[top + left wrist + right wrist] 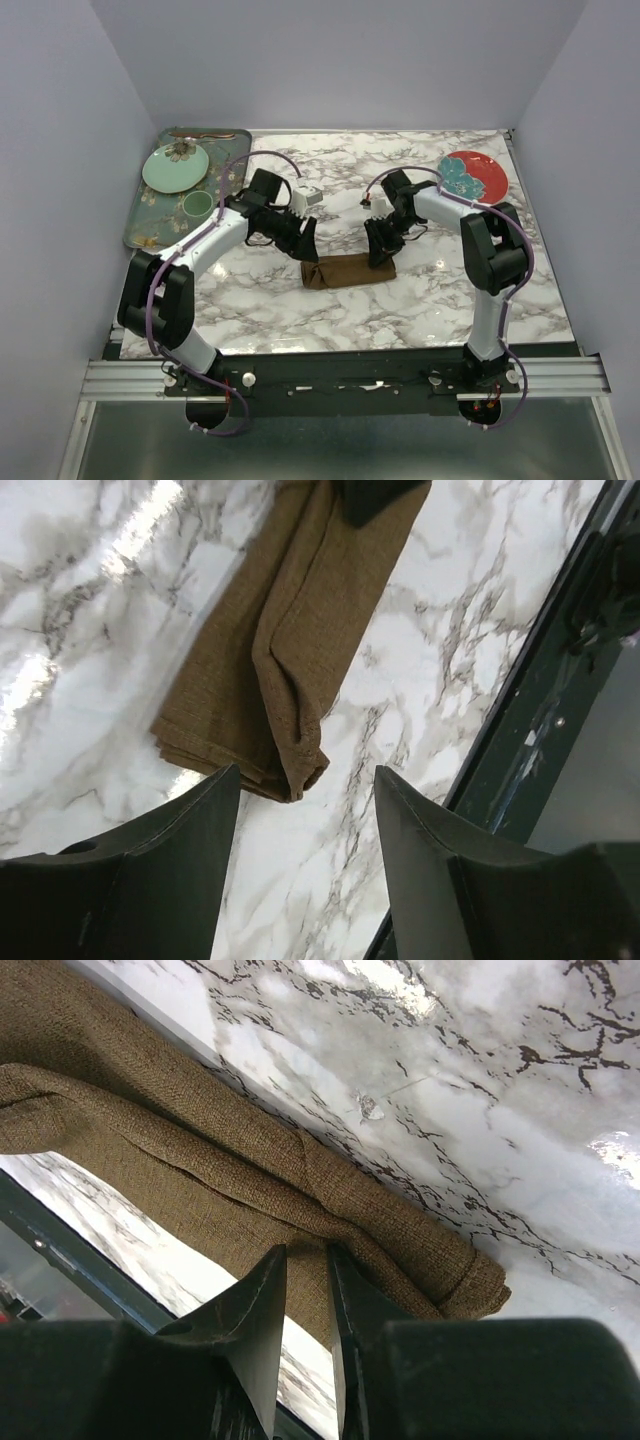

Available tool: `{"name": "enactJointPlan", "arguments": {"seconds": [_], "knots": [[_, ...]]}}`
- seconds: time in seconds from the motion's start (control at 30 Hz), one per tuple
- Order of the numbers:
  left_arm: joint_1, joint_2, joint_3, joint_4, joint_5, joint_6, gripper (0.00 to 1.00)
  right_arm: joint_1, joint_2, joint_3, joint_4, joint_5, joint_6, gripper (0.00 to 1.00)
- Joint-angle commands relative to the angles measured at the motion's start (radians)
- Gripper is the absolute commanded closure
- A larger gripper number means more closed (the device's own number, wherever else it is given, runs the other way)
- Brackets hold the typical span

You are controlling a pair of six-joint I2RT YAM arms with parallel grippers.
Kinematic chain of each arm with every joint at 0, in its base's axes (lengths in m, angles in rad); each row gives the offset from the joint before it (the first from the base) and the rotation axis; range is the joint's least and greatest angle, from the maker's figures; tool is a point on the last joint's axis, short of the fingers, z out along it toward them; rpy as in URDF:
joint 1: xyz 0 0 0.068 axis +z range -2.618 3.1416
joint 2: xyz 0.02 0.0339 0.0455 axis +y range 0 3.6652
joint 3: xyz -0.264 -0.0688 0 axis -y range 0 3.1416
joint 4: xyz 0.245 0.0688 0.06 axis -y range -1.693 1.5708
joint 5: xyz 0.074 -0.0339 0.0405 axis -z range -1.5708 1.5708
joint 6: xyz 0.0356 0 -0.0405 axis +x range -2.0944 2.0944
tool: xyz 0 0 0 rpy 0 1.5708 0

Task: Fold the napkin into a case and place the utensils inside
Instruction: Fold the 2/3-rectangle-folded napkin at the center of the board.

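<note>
Gleaming marble tabletop [400, 320] under folded napkin [348, 272], lilac walls [330, 60].

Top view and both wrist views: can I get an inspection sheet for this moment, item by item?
Surface: marble table; no spills seen.
Job's things: napkin folded into a narrow strip at the centre; one thin coppery utensil on the tray's far edge; none seen in the napkin.
Clutter: patterned tray far left, carrying a green plate and a small green cup; red plate far right.
Grippers: left gripper open by the napkin's left end, holding nothing; right gripper slightly open low over the napkin's right end.
Cables: purple cables along both arms, clear of the napkin.
Surroundings: plain pale walls; nothing else seen.
</note>
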Motion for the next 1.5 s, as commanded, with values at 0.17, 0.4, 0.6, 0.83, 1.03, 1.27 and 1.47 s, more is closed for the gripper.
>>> {"name": "enactJointPlan", "arguments": {"seconds": [0.17, 0.4, 0.6, 0.83, 1.03, 1.27, 1.47], "knots": [[-0.124, -0.021, -0.088, 0.072, -0.279, -0.027, 0.43, -0.002, 0.078, 0.003, 0.030, 0.130, -0.036, 0.69], [-0.099, 0.126, -0.059, 0.087, -0.360, -0.047, 0.72, -0.003, 0.086, 0.009, 0.025, 0.138, -0.047, 0.69], [-0.072, 0.229, -0.042, 0.107, -0.375, -0.047, 0.79, -0.002, 0.084, 0.015, 0.019, 0.144, -0.059, 0.69], [-0.007, 0.260, -0.030, 0.047, -0.351, -0.022, 0.75, -0.003, 0.084, -0.003, 0.016, 0.142, -0.058, 0.70], [0.089, 0.042, -0.053, 0.070, -0.008, 0.078, 0.48, -0.003, 0.081, -0.015, 0.016, 0.127, -0.044, 0.71], [0.014, -0.030, -0.036, 0.263, 0.198, -0.171, 0.51, -0.003, 0.091, -0.006, 0.007, 0.110, -0.018, 0.72], [-0.130, 0.097, -0.123, 0.723, 0.230, -0.585, 0.58, -0.002, 0.098, -0.006, 0.002, 0.104, -0.002, 0.72]]}}
